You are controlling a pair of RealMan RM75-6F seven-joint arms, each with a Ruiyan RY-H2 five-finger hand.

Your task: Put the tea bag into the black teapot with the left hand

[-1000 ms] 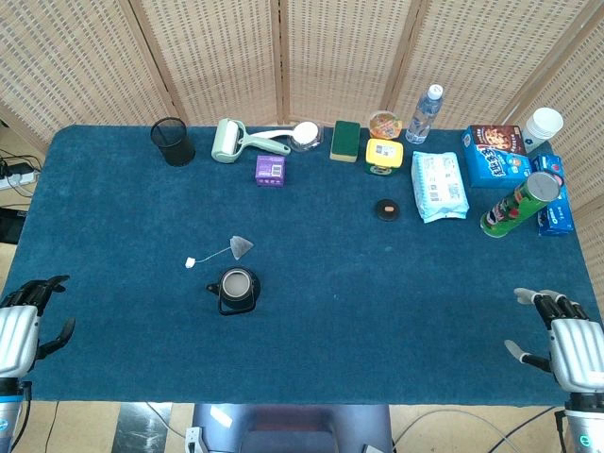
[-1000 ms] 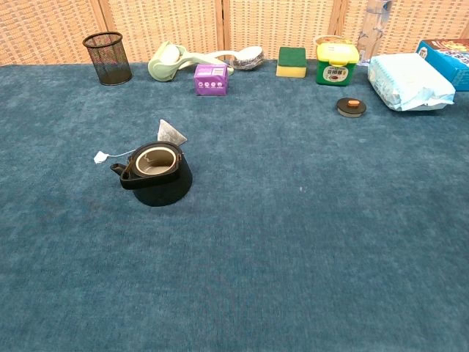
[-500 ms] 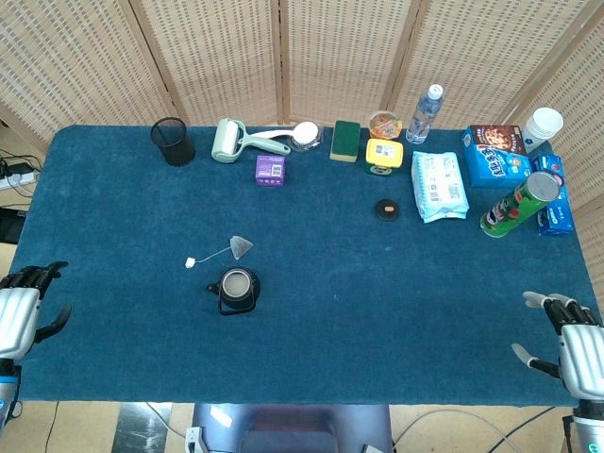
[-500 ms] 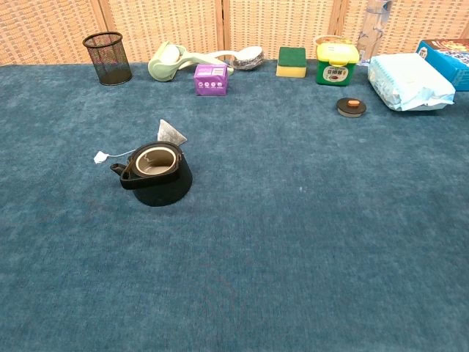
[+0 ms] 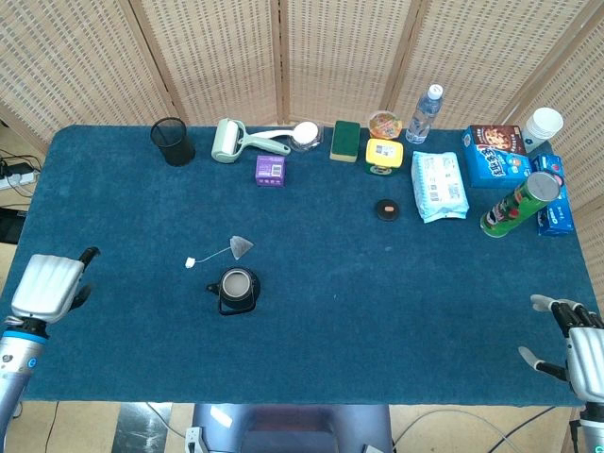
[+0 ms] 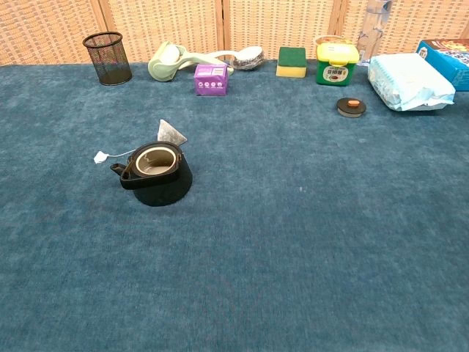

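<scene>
The black teapot (image 5: 236, 289) (image 6: 155, 172) stands lidless left of the table's middle, its inside pale and bare. Just behind it lies the pyramid tea bag (image 5: 243, 246) (image 6: 171, 132), its string running left to a small white tag (image 5: 191, 261) (image 6: 101, 156). My left hand (image 5: 52, 286) hovers at the table's left front edge, well left of the teapot, back upward, thumb out, holding nothing. My right hand (image 5: 578, 346) sits at the front right corner with its fingers spread and nothing in it. The chest view shows neither hand.
A black mesh cup (image 5: 173, 142), lint roller (image 5: 229, 141), purple box (image 5: 270, 170), sponge (image 5: 345, 141), yellow jar (image 5: 384, 156), bottle (image 5: 424, 114) and snack packs (image 5: 439, 185) line the back. A black lid with an orange knob (image 5: 386, 209) (image 6: 351, 106) lies right of centre. A crisp can (image 5: 521, 203) stands far right.
My left hand has moved inward over the table's left front edge, turning its back upward. My right hand has stayed at the front right corner.
</scene>
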